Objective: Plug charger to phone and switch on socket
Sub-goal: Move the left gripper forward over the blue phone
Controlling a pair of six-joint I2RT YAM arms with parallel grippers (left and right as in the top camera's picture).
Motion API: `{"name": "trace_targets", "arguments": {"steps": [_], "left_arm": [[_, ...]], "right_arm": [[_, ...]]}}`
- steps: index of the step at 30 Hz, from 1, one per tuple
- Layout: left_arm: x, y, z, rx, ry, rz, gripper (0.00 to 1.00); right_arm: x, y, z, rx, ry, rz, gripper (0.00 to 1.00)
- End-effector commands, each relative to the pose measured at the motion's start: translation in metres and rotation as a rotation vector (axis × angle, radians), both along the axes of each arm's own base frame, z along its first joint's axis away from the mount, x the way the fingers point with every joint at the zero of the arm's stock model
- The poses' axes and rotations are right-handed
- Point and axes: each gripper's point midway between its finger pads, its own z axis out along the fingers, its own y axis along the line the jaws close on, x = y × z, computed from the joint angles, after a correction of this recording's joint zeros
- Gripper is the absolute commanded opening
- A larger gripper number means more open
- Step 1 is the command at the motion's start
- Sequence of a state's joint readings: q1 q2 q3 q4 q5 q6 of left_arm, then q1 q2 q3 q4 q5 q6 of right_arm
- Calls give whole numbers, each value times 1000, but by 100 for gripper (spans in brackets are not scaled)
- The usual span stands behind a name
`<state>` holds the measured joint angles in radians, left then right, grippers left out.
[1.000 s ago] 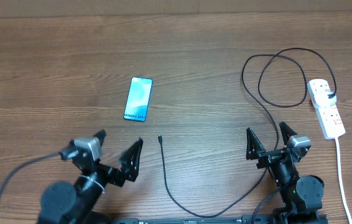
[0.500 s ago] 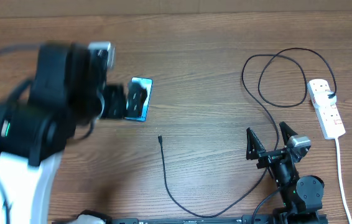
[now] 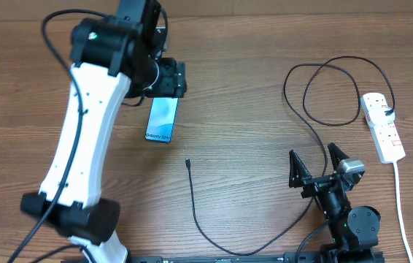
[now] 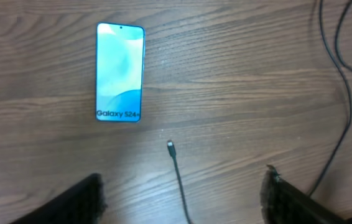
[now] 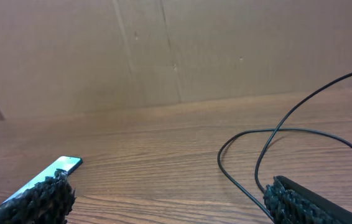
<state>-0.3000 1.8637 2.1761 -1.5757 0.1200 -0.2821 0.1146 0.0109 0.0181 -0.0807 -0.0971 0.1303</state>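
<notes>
The phone [image 3: 162,117] lies flat on the wooden table, blue screen up, its "Galaxy S24" end towards me. My left gripper [image 4: 182,200] hangs high above the table, open and holding nothing. Its wrist view looks down on the phone [image 4: 120,71] and the charger's connector tip [image 4: 170,145]. The black charger cable [image 3: 194,199] runs from its tip [image 3: 188,162] along the front edge and loops up to the white socket strip [image 3: 382,126] at the right. My right gripper [image 3: 314,162] rests open near the front, beside the cable [image 5: 250,155].
The left arm [image 3: 82,139] stretches over the table's left half, its wrist above the phone's far end. The socket's white cord [image 3: 400,204] runs to the front right edge. A brown cardboard wall [image 5: 163,50] stands behind the table.
The left arm has swung up from the front edge to above the phone's far end. Phone, charger cable and the right arm have not moved.
</notes>
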Motion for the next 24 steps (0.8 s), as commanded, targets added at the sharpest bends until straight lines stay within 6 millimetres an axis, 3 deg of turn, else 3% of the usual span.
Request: {"name": "trace_targets", "arguments": {"steps": [1,5,14,19,21,24], "left_arm": [[16,-3,-16,9,17,-11,50],[33,-4,-42,43,52,-4,4],[60,6,-105,169,130,24,4],[72,5,-134,192,157,25,11],[79,7,-144,209,151,29,19],[90,12,-159,254,137,39,42]], "right_arm": [[0,0,-2,3,-2,-3,100],[0,0,-2,3,-2,-3,100],[0,0,-2,3,-2,-3,100],[0,0,-2,2,-2,-3,100],[0,0,-2,2,-2,-3,100],[0,0,-2,2,-2,-3,100]]}}
